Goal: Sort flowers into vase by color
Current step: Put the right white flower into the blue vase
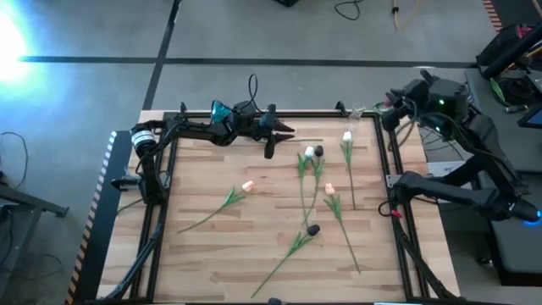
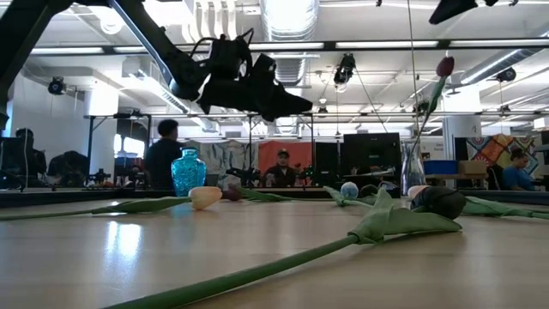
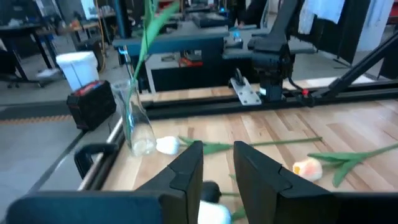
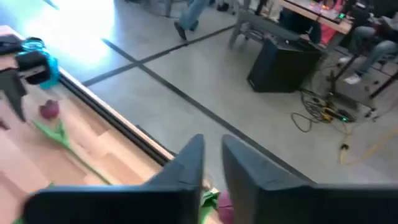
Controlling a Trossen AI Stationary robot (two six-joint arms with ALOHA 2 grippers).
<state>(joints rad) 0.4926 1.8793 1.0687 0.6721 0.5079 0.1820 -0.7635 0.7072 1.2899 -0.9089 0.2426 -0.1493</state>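
The left gripper hangs above the far edge of the light wooden slatted table, its two dark fingers a little apart with nothing between them. Just behind it on the far rim stands a blue glass vase. At the far right corner a clear glass vase holds one stem. The artificial tulips lie scattered over the middle and right of the tabletop: white heads near the far edge, a peach one left of centre, a dark one nearer the front. Stems reach into the left and front parts of the board. The right gripper sits past the table's far right edge, fingers slightly parted and empty.
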